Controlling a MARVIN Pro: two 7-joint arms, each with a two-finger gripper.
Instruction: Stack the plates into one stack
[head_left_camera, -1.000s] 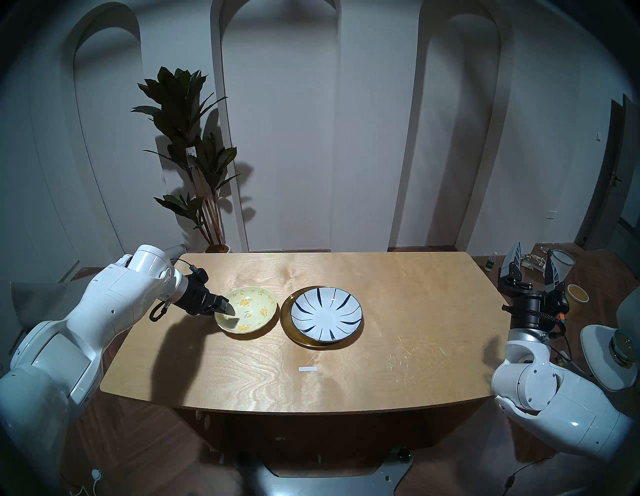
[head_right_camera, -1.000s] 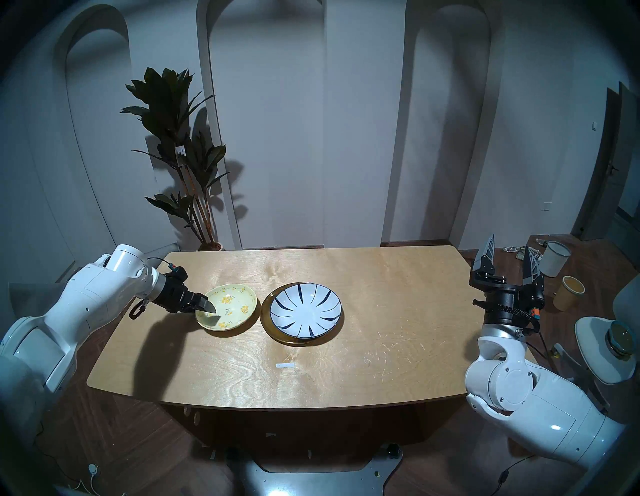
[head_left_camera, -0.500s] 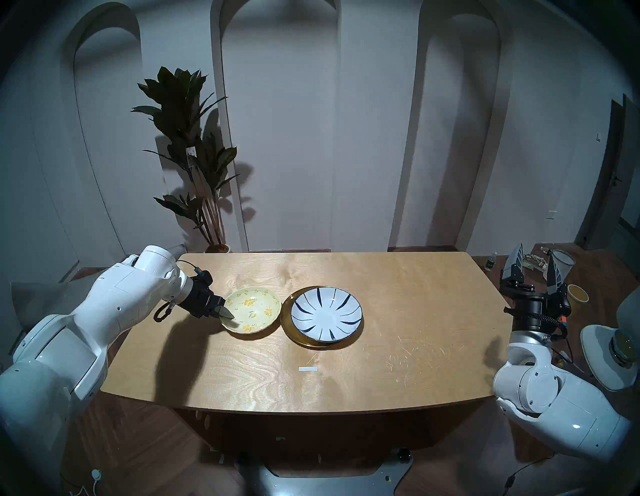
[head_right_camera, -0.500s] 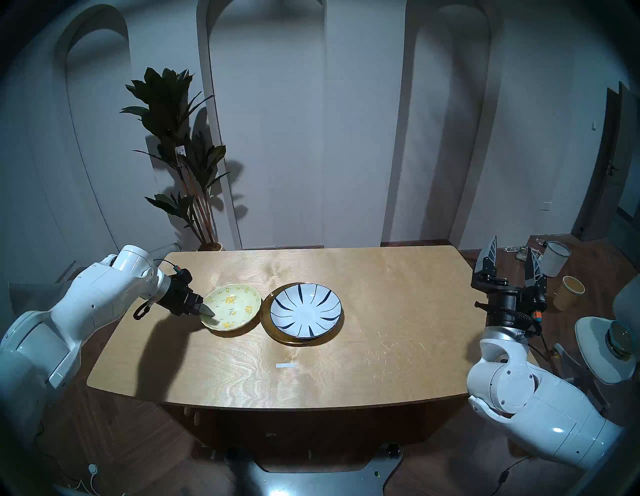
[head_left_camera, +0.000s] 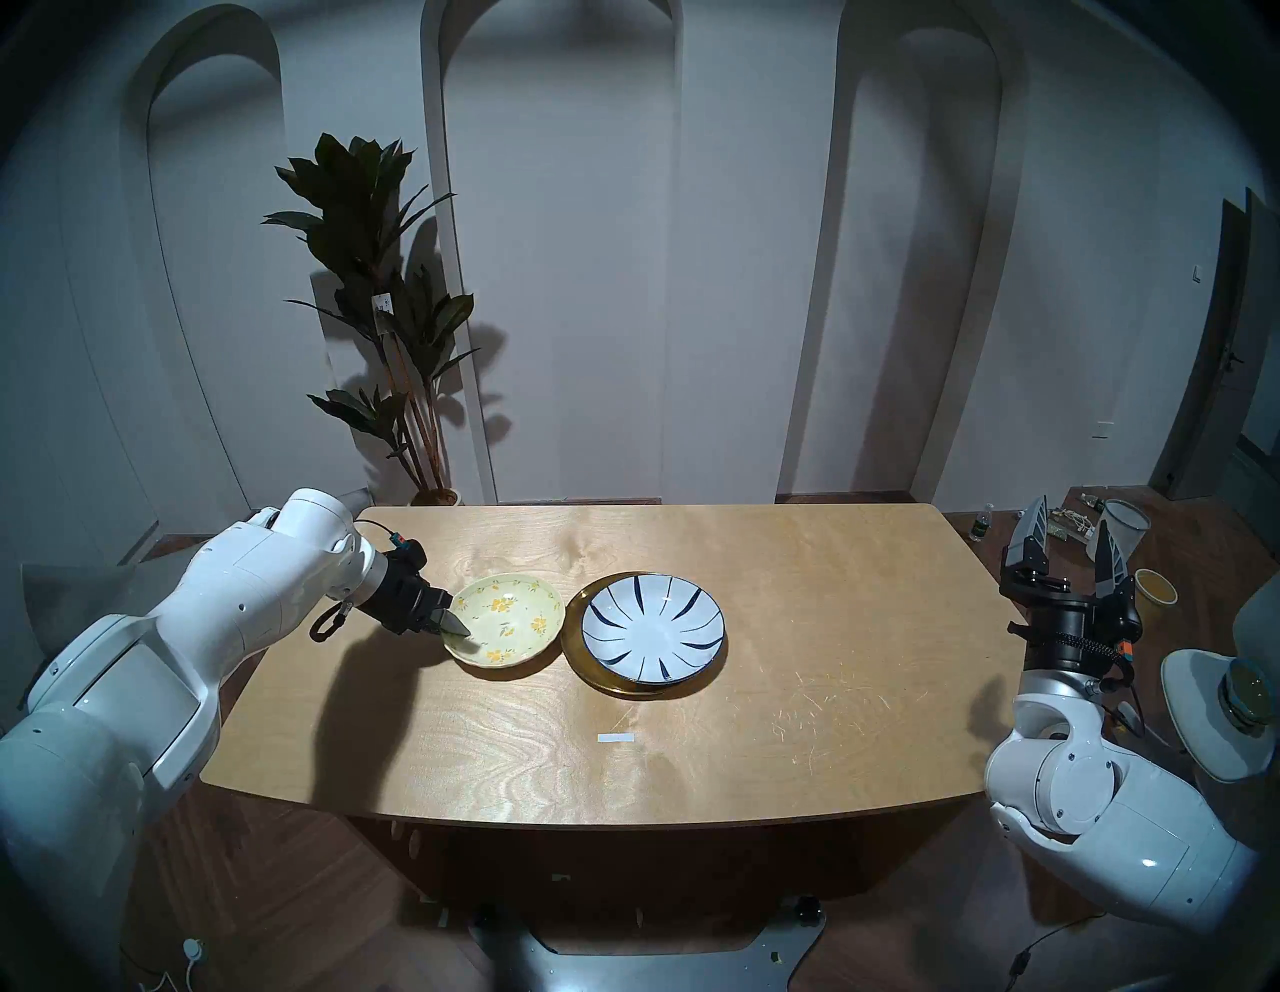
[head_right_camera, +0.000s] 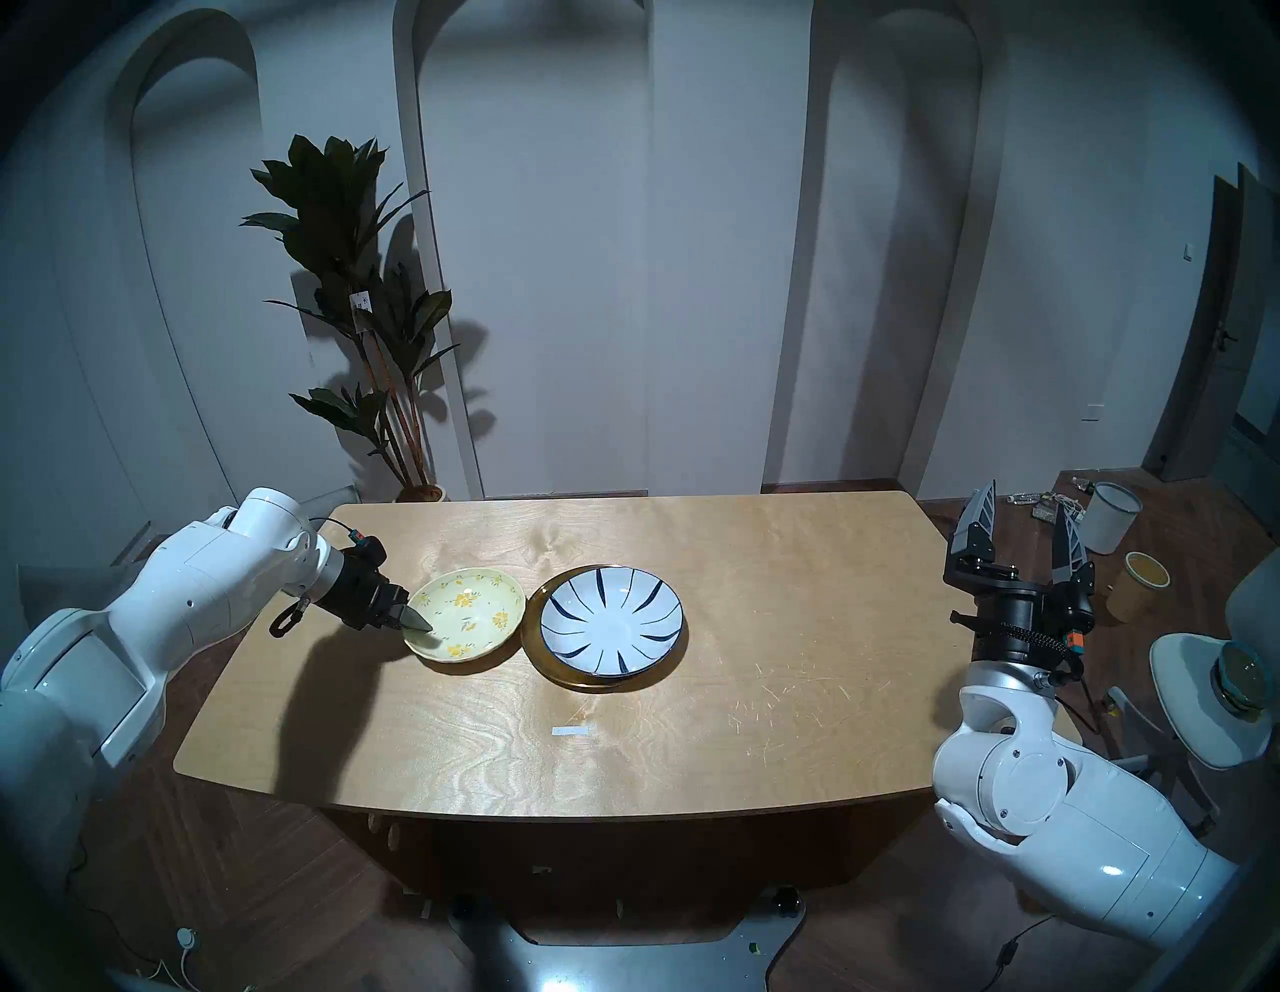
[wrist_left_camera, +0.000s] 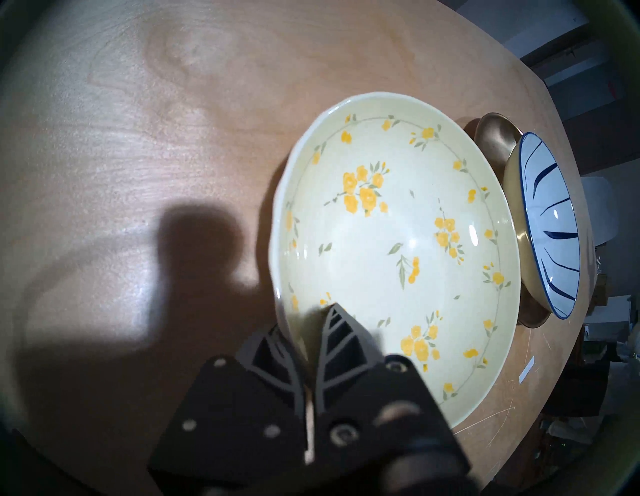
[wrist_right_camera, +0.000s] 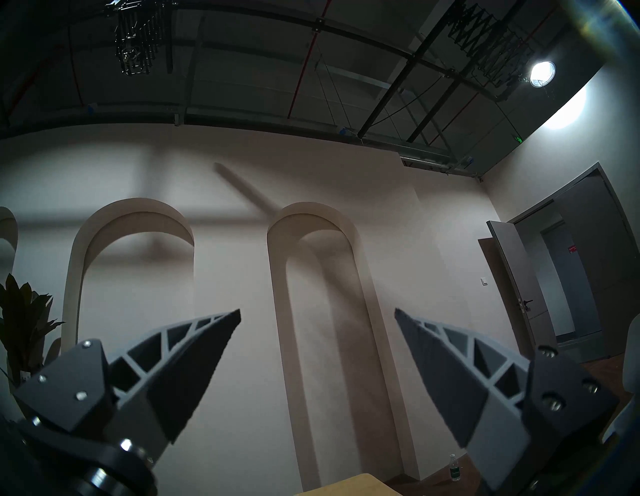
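The pale-yellow floral plate (head_left_camera: 509, 620) (head_right_camera: 471, 613) (wrist_left_camera: 398, 242) sits left of centre on the table, its right rim close to the gold plate. My left gripper (head_left_camera: 457, 629) (head_right_camera: 419, 622) (wrist_left_camera: 304, 322) is shut on its left rim, one finger inside and one under the rim. The white plate with dark-blue strokes (head_left_camera: 652, 627) (head_right_camera: 611, 621) (wrist_left_camera: 550, 225) lies on the gold metal plate (head_left_camera: 589, 675) (head_right_camera: 547, 668) (wrist_left_camera: 491, 138). My right gripper (head_left_camera: 1070, 551) (head_right_camera: 1024, 530) (wrist_right_camera: 317, 315) is open and empty, raised beyond the table's right edge, pointing up.
A small white label (head_left_camera: 616, 738) lies on the wooden table (head_left_camera: 831, 623) near the front. A potted plant (head_left_camera: 388, 312) stands behind the left corner. Cups, a bin (head_left_camera: 1125, 526) and a white chair (head_left_camera: 1205, 713) crowd the floor by the right arm.
My left gripper has closed on the floral plate's left rim and pushed it slightly right, toward the gold plate. The right gripper has drifted slightly, still open.
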